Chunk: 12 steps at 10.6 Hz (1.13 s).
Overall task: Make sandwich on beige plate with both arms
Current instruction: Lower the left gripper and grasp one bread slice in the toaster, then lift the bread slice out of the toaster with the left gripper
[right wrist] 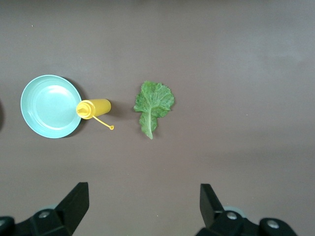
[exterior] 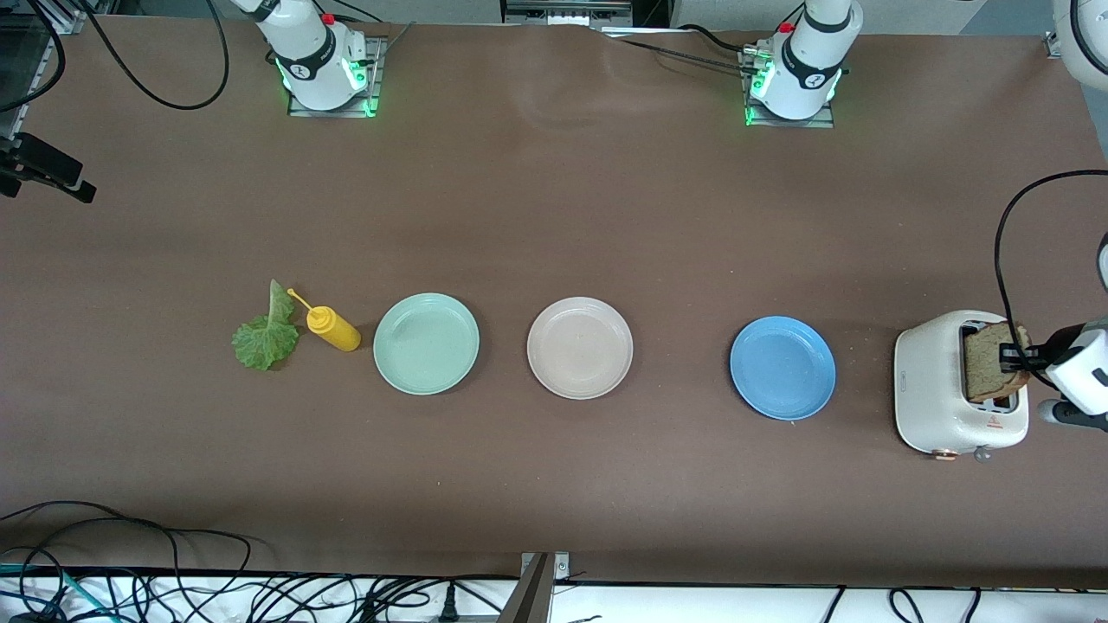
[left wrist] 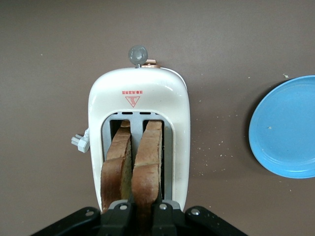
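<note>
Lifting bread from the toaster [exterior: 939,389], at the front view's edge by the left arm's end of the table, is the step in hand. The beige plate [exterior: 579,348] lies bare at mid-frame, between the mint plate [exterior: 426,343] and the blue plate [exterior: 782,367]. The left gripper [exterior: 1020,356] pinches one slice [exterior: 985,362] by its top edge, partly out of its slot. The second slice [left wrist: 115,169] stands just beside it in the other slot.

Risks, as I judge them:
- The slice could crumble or slip from so narrow a pinch.
- Its lower edge could catch the slot and tip the toaster.
- It could end up on the blue plate, which is closer.

The held slice stands on edge, its faces seemingly turned along the table's length.

The lettuce [exterior: 264,339] lies flat beside the bottle [exterior: 333,329], stem toward the frame's top. The right gripper [right wrist: 142,206] waits above them, fingers spread.
</note>
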Tool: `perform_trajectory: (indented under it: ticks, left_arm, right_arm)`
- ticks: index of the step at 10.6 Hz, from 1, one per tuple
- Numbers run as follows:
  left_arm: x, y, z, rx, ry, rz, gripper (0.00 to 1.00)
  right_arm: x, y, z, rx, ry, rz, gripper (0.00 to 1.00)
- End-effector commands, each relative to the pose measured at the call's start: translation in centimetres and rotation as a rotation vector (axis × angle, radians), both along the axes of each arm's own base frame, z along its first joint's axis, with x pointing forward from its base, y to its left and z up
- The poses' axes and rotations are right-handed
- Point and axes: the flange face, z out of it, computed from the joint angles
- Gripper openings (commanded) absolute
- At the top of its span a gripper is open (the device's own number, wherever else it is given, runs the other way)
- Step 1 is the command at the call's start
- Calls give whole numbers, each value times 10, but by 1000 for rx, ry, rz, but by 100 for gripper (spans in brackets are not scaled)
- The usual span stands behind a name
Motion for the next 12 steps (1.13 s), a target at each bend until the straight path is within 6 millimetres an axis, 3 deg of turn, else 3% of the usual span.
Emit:
perform_trajectory:
  ticks: [1,3,7,9,12]
  left_arm:
    - [3,-8,25,-11,-24,-16,0]
    - [4,-12,41,-88,-43,18,0]
    - [1,-16,47,-124,-40,26,0]
    - [0,-20,46,-225,-42,97,0]
    - [1,-36,46,-308,-37,129,0]
  right_arm:
    - [-2,-3,7,12,1,9,100]
    - [-2,-2,7,12,1,10,100]
    - [-2,2,8,12,1,18,100]
    - [-2,-2,7,13,4,10,100]
    - [-2,2,8,13,4,17,100]
